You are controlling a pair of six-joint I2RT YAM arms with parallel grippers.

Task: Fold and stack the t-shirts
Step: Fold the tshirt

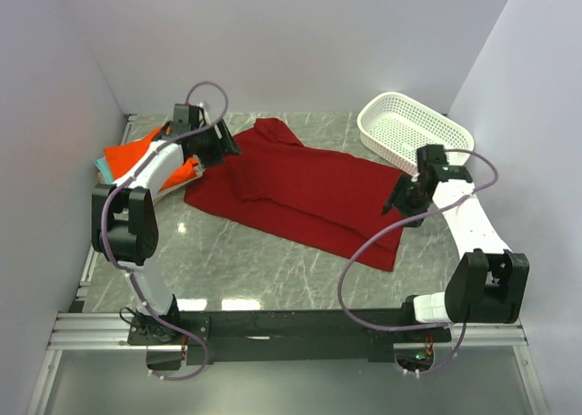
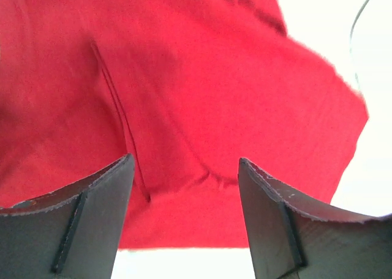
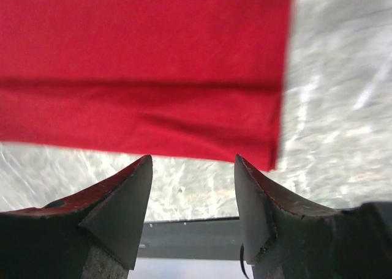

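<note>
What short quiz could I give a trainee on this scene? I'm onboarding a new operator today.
1. True or false: the red t-shirt lies inside the white basket.
2. Pick one: the right arm's jaws are A) shut on cloth, B) open and holding nothing, C) out of view.
3. Fill in: the orange t-shirt lies on the ___ arm's side of the table.

Key: 1 false, as it is spread on the table; 2 B; 3 left.

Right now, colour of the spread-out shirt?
The shirt is dark crimson; best in top external.
</note>
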